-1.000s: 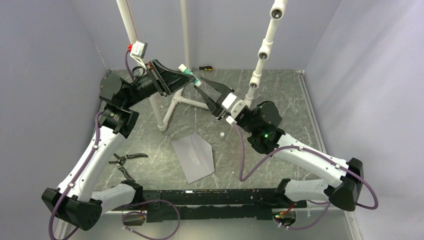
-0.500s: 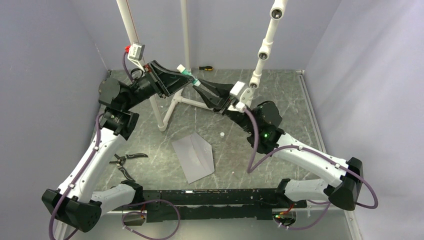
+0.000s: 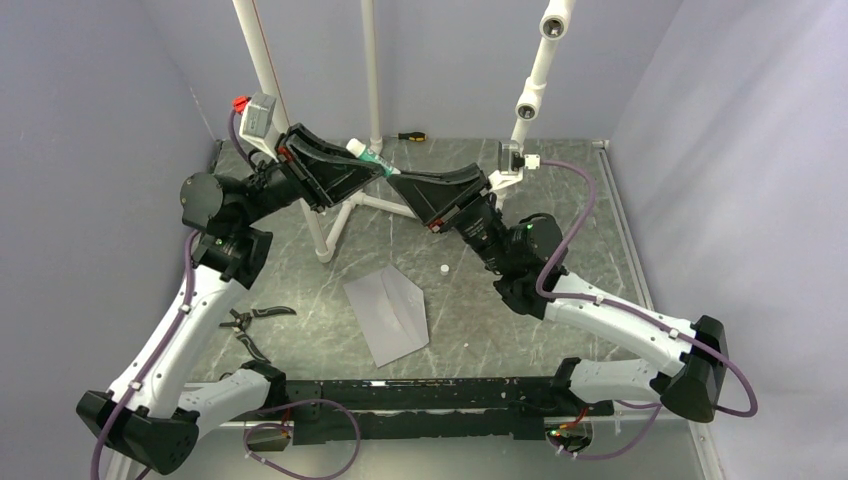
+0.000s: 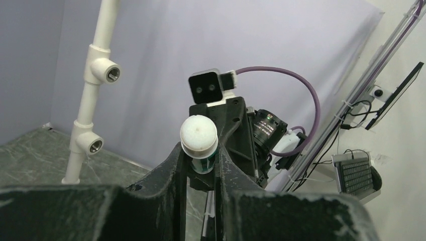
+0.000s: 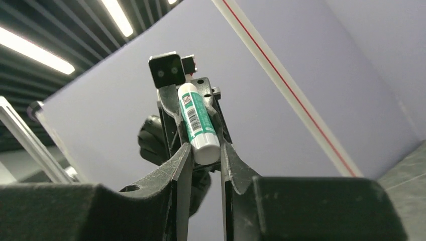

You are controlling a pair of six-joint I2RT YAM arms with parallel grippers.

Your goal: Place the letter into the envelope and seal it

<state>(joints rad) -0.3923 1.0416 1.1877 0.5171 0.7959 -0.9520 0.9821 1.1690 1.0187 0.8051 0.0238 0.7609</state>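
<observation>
Down on the table [image 3: 560,200], well below both claws and nearer the arm bases, the envelope [image 3: 386,315] lies flat, with bare marbled surface open on every side of it. High above its far edge, the left gripper [image 4: 201,159] pinches one end of a glue stick [image 5: 197,120] in mid-air, and the right gripper [image 5: 206,150] is pressed onto the other end, the two sets of tips almost meeting. A white pipe stand [image 3: 260,50] rises just behind the claws. Lavender-grey walls [image 3: 450,60] close the far and side edges. Pliers [image 3: 255,322] lie left of the envelope.
</observation>
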